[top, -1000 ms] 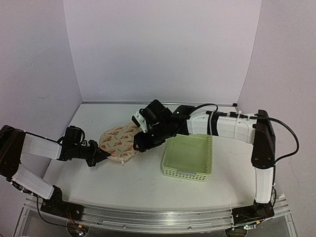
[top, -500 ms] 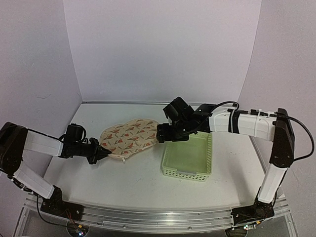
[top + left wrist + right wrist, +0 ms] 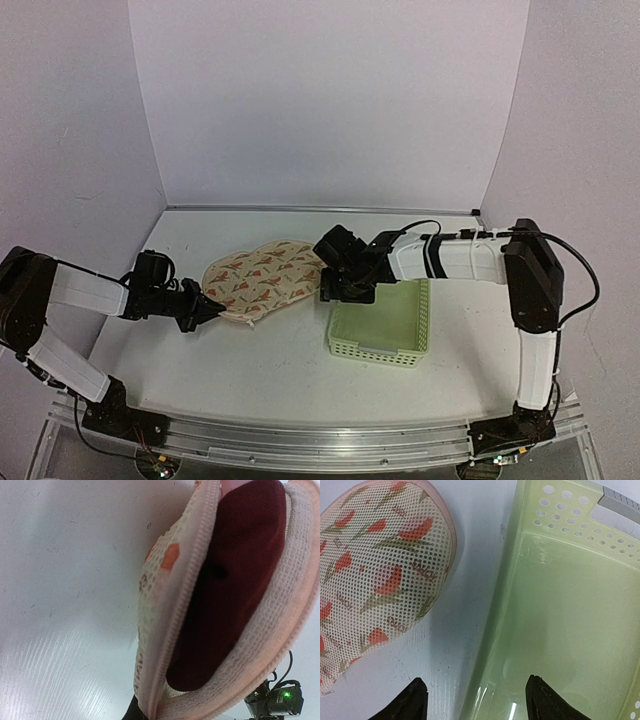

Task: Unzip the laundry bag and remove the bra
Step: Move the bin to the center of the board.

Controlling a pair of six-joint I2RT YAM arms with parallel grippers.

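Leftmost, my left fingers (image 3: 208, 311) lie low on the bench (image 3: 270, 365) and, as far as I can judge, pinch the near-left rim of the bag (image 3: 262, 277). My wrist camera cuts them off almost wholly, so the grip itself is hard to confirm. The bag lies on the bench between my two arms, just left of the basket (image 3: 580, 605). Its zip (image 3: 193, 577) gapes at my end, and the dark red bra (image 3: 235, 580) shows inside, not out yet. So the unzipping looks at least partly done, and I take the removal to be the step in hand. Further right, my right fingers (image 3: 477, 700) are spread with nothing in them, hovering over the basket's left rim, apart from the bag. Next, I reckon, they must swing left into the gap and pinch the bra while my left holds the rim. How far round the zip runs open I cannot tell.
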